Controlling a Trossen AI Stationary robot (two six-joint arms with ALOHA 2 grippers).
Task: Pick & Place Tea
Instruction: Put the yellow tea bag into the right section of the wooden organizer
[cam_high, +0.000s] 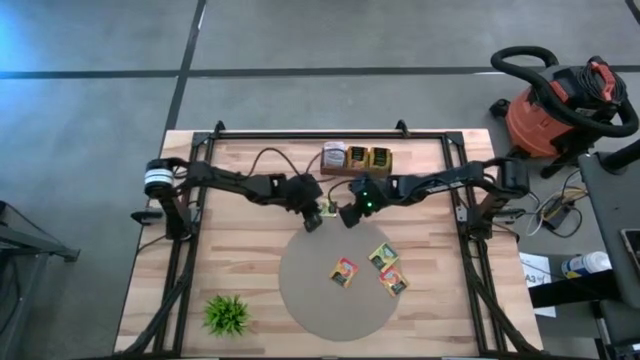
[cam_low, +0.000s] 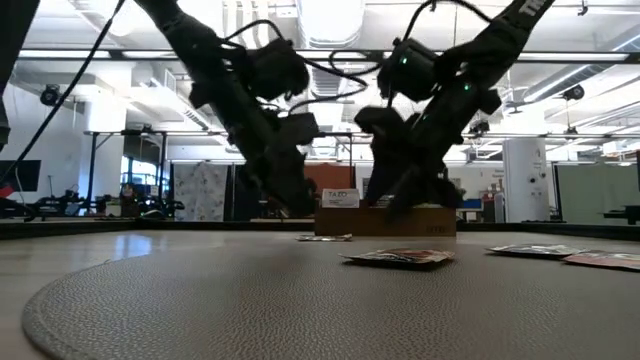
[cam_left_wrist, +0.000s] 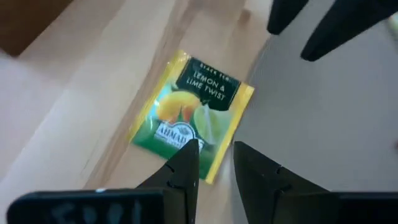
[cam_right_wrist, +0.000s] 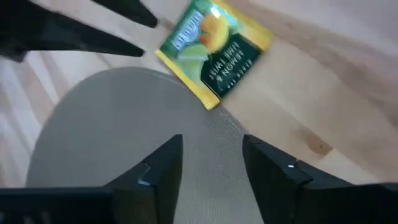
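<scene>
Yellow-green tea sachet (cam_left_wrist: 189, 116) flat on wood; three sachets (cam_high: 344, 271) on mat.

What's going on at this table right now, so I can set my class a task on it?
Two robot arms are moving tea sachets from a box onto a round grey mat. Three sachets already lie on the mat. A lemon-and-lime sachet lies flat at the mat's far edge, partly on the wood. The left gripper and right gripper hover over it, jaws apart, neither holding it.
</scene>
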